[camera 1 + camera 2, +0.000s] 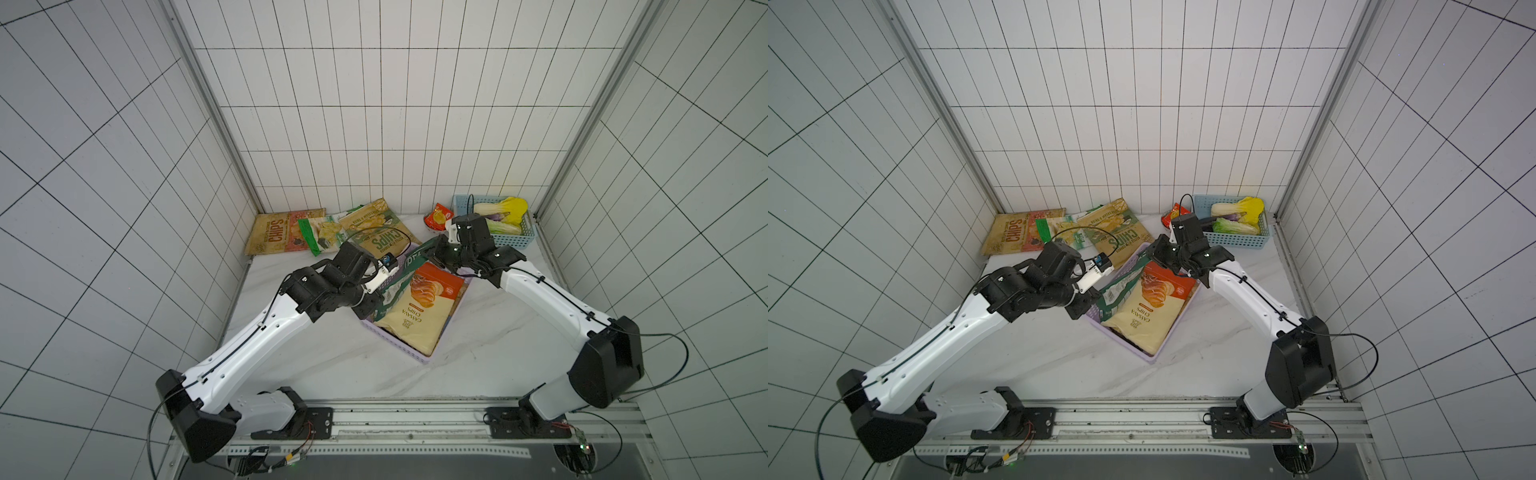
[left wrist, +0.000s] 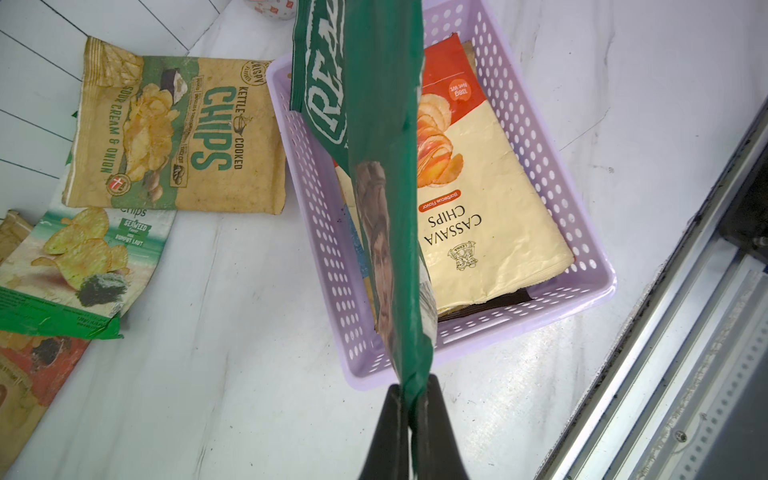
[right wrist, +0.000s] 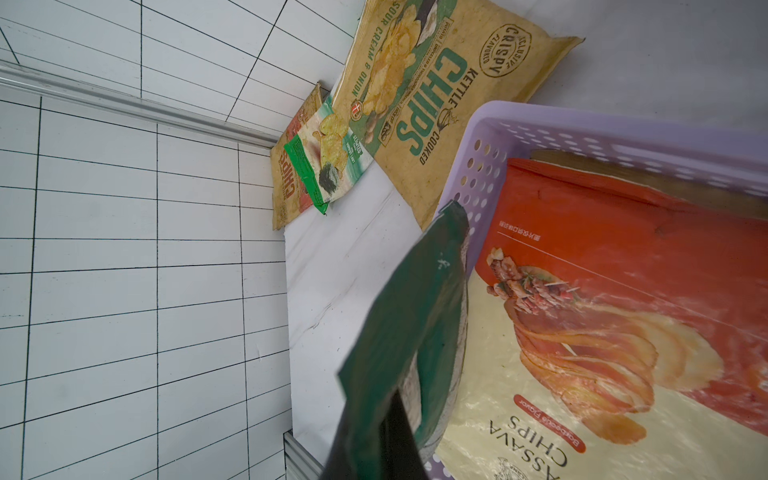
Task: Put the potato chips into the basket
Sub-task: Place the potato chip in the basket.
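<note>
Above the lilac basket (image 2: 519, 307) hangs the dark green chips bag (image 2: 374, 124), stretched between my two arms. My left gripper (image 2: 409, 390) is pinched tight on one end of it. My right gripper (image 3: 395, 405) is pinched tight on the other end. Inside the basket the cream cassava bag (image 2: 490, 216) lies flat. Close against the basket lies the Kettle bag (image 2: 187, 133). Farther from the basket lie the green-white bag (image 2: 79, 266) and the tan CHIPS bag (image 1: 274, 232). The small blue basket (image 1: 515, 241) sits well apart from it.
</note>
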You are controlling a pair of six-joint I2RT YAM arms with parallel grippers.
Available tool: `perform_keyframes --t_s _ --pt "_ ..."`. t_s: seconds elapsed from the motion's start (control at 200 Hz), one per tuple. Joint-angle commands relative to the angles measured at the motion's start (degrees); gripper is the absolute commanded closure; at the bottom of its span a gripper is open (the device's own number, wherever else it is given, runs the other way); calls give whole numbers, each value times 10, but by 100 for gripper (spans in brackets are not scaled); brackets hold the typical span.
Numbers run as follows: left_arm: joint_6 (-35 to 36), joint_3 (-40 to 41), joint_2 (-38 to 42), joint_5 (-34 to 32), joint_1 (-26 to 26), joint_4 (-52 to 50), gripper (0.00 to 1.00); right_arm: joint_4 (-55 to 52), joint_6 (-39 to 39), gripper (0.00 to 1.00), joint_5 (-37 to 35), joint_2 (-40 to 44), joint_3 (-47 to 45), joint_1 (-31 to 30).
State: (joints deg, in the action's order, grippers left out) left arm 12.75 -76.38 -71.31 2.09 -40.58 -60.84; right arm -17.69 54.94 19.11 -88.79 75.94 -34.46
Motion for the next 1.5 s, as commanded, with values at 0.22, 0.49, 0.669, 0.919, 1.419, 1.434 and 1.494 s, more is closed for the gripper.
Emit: perform_keyframes --t_s 0.22,0.49,0.669,0.919,1.419,1.434,1.494 --pt "-7 12 6 -89 -2 -8 100 43 10 100 -8 -52 8 4" --pt "-8 51 3 -54 -10 3 100 42 -11 100 -17 -58 7 10" --pt "-9 56 -9 -38 -17 13 100 39 -19 100 -15 -50 -8 24" --pt "21 56 -22 105 -69 -53 70 5 -50 85 -17 -24 -56 38" --pt "16 -36 61 138 105 -43 2 -123 -192 50 -68 93 -64 71" --pt "15 -31 62 138 117 -39 2 -122 -194 50 -59 93 -64 68" --pt "16 -6 66 143 161 -27 2 -106 -200 52 -8 82 -67 46"
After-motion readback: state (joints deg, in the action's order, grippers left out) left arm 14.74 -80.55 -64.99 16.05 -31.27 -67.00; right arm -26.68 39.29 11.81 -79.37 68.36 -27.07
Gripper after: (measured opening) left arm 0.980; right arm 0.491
